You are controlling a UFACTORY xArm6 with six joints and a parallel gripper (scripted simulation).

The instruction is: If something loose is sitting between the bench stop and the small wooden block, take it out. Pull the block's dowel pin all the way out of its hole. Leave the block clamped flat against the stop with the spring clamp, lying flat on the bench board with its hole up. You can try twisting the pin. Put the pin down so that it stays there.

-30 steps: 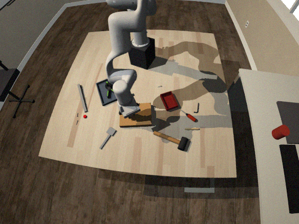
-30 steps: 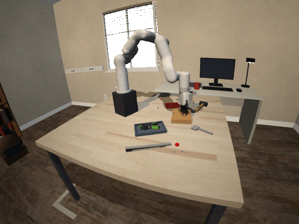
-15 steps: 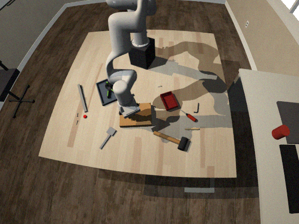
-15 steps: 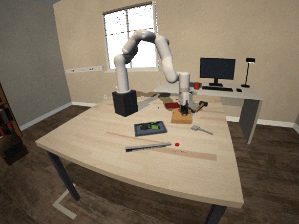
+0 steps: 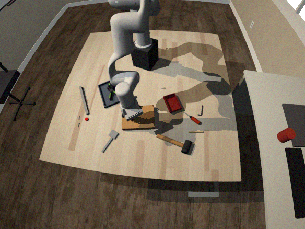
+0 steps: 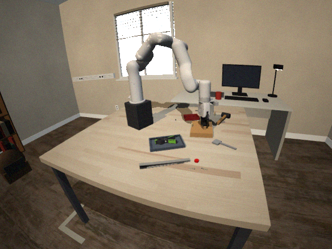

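Observation:
The bench board [image 5: 138,121] lies near the middle of the table and also shows in the exterior view [image 6: 202,132]. My gripper [image 6: 204,125] points straight down onto the board, its fingers low at a small dark cluster there. In the top view my wrist [image 5: 130,110] covers the upper left corner of the board and hides the fingers, the block, the stop and the pin. The fingers stand narrow, but I cannot tell whether they grip anything. A black and green tool [image 5: 110,92] lies in a dark tray [image 6: 166,144] to the left of the board.
A red tray [image 5: 173,103], a red-handled screwdriver [image 5: 193,118], a hex key [image 5: 201,110], a thin pale wooden stick [image 5: 196,132] and a mallet [image 5: 177,144] lie right of the board. A scraper [image 5: 110,140], a metal ruler [image 5: 84,100] and a small red knob [image 5: 86,119] lie left.

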